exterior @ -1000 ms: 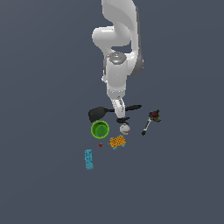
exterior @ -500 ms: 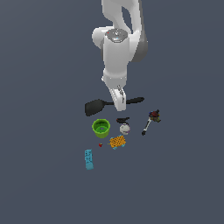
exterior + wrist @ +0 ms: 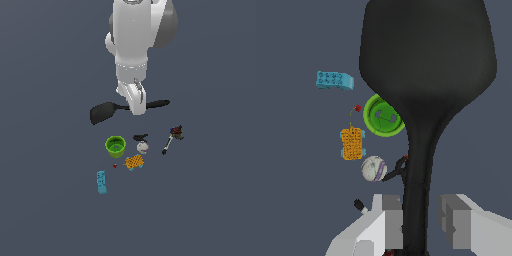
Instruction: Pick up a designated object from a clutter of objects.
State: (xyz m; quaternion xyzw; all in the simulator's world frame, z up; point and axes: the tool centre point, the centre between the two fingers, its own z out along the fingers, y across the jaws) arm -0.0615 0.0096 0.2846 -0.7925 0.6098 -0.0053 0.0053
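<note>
The designated object, a long all-black spatula [image 3: 102,112], hangs level above the floor, apart from the clutter of objects. My gripper [image 3: 136,102] is shut on its slender handle near the middle. In the wrist view the spatula's oval head [image 3: 426,50] fills much of the picture. The handle runs down between my gripper's [image 3: 418,222] two grey fingers [image 3: 388,222]. Below lie the green cup [image 3: 115,146], a white ball [image 3: 143,147], an orange gridded block [image 3: 134,162], a tiny red dot [image 3: 114,165] and a light blue bar [image 3: 101,182].
A shorter white stick tool with a reddish head [image 3: 171,139] lies toward the exterior view's right of the ball. A small dark piece [image 3: 140,136] rests just above the ball. In the wrist view the spatula partly hides the cup [image 3: 383,116].
The arm has risen with the spatula held in it. The spatula has come up out of the clutter and now sits clear above the cup and ball.
</note>
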